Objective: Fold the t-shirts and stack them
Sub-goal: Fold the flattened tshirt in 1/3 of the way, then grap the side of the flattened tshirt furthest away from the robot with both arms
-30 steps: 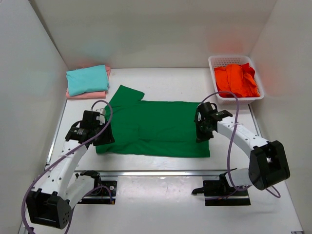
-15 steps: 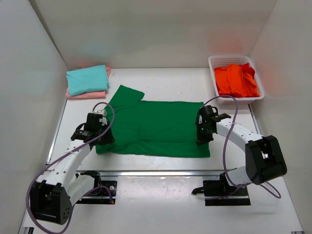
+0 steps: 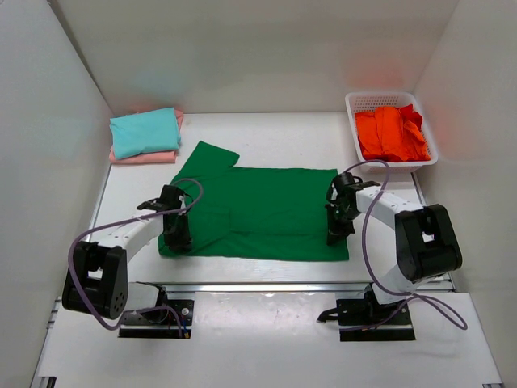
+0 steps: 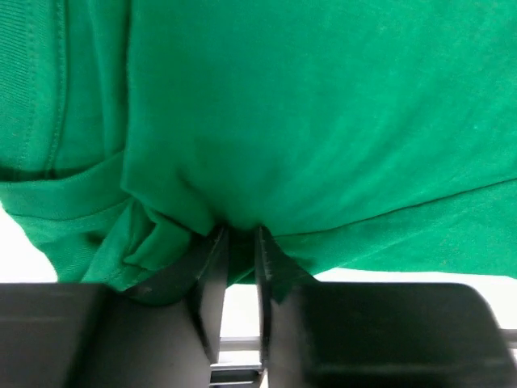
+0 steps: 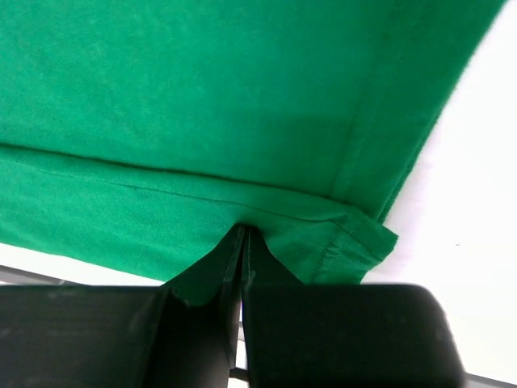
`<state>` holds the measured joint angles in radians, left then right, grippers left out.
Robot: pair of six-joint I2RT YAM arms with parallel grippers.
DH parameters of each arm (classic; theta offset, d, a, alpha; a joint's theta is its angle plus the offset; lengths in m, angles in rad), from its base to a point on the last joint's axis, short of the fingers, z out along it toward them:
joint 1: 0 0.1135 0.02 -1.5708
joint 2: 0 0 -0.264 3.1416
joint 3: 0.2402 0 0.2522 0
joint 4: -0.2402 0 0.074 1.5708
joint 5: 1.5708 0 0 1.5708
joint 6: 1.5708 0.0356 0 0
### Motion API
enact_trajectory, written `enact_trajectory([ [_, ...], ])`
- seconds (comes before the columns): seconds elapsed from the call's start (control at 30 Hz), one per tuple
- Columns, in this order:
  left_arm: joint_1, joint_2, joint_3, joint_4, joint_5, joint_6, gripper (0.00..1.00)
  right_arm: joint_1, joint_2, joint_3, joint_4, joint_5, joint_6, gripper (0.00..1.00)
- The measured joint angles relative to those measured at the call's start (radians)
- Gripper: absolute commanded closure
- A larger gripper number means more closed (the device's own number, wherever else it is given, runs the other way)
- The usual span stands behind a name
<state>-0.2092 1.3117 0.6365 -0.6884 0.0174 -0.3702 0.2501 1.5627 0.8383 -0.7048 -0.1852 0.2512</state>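
Your left claw [image 3: 175, 230] has slid in over the near-left edge of the green shirt [image 3: 266, 206] and narrowed until it pinches a bunched fold of cloth. Only the near-left corner is now gripped, so the fold towards the far side probably can't begin yet. Your right claw [image 3: 338, 229] stays shut but empty, its tips on the cloth by the near-right corner. The shirt lies spread flat mid-desk [image 3: 283, 129], well apart from the folded teal shirt [image 3: 144, 132] at far left.

Top cam: fixed, high at the near edge, looking down and forward over the whole white table [image 3: 266, 137]. Wrist cams: very close, frames filled by the spread dark green cloth t-shirt [image 3: 258, 210]. Left covers its near-left edge, right its near-right corner; top view shows both.
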Motion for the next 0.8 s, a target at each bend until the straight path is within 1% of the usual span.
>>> enact_trajectory([
  [0.07,0.009,0.007,0.011,-0.015,0.001,0.007,0.7,-0.013,0.009,0.011,-0.015,0.001,-0.009,1.0],
  [0.1,0.011,0.005,0.019,-0.029,0.001,0.011,0.66,-0.017,0.01,0.016,-0.023,0.008,-0.018,1.0],
  [0.17,0.014,-0.018,0.053,-0.07,0.001,0.021,0.62,-0.021,0.008,0.03,-0.047,0.048,-0.042,1.0],
  [0.23,0.021,-0.065,0.122,-0.117,0.01,0.035,0.55,-0.018,-0.002,0.058,-0.087,0.098,-0.061,1.0],
  [0.27,0.027,-0.097,0.163,-0.129,0.022,0.045,0.55,-0.011,-0.013,0.081,-0.11,0.124,-0.067,1.0],
  [0.33,0.038,-0.158,0.258,-0.146,0.035,0.059,0.65,0.023,-0.059,0.142,-0.145,0.177,-0.079,1.0],
  [0.4,0.049,-0.204,0.354,-0.136,0.061,0.077,1.0,0.069,-0.13,0.203,-0.143,0.209,-0.097,0.97],
  [0.47,0.058,-0.222,0.414,-0.097,0.093,0.1,1.0,0.095,-0.21,0.237,-0.107,0.214,-0.123,1.0],
  [0.5,0.058,-0.218,0.426,-0.077,0.105,0.105,1.0,0.093,-0.243,0.241,-0.083,0.212,-0.133,1.0],
  [0.53,0.058,-0.204,0.431,-0.05,0.117,0.113,0.68,0.081,-0.262,0.241,-0.064,0.21,-0.139,1.0],
  [0.57,0.058,-0.177,0.433,-0.02,0.124,0.13,0.33,0.062,-0.274,0.241,-0.046,0.208,-0.145,0.99],
  [0.6,0.058,-0.136,0.436,0.008,0.13,0.141,0.32,0.048,-0.272,0.241,-0.031,0.206,-0.149,1.0],
  [0.63,0.056,-0.084,0.445,0.031,0.129,0.143,0.33,0.039,-0.264,0.241,-0.013,0.208,-0.15,0.99],
  [0.67,0.056,-0.011,0.46,0.058,0.127,0.153,0.33,0.035,-0.249,0.239,0.013,0.216,-0.151,0.93],
  [0.7,0.058,0.072,0.48,0.084,0.125,0.165,0.36,0.04,-0.239,0.231,0.051,0.224,-0.152,0.81],
  [0.73,0.061,0.147,0.504,0.102,0.121,0.172,0.43,0.053,-0.235,0.216,0.097,0.23,-0.153,0.75],
  [0.77,0.067,0.23,0.538,0.118,0.12,0.179,0.5,0.064,-0.237,0.198,0.138,0.232,-0.153,0.76],
  [0.8,0.072,0.307,0.575,0.13,0.117,0.186,0.51,0.071,-0.24,0.182,0.175,0.23,-0.158,0.79],
])
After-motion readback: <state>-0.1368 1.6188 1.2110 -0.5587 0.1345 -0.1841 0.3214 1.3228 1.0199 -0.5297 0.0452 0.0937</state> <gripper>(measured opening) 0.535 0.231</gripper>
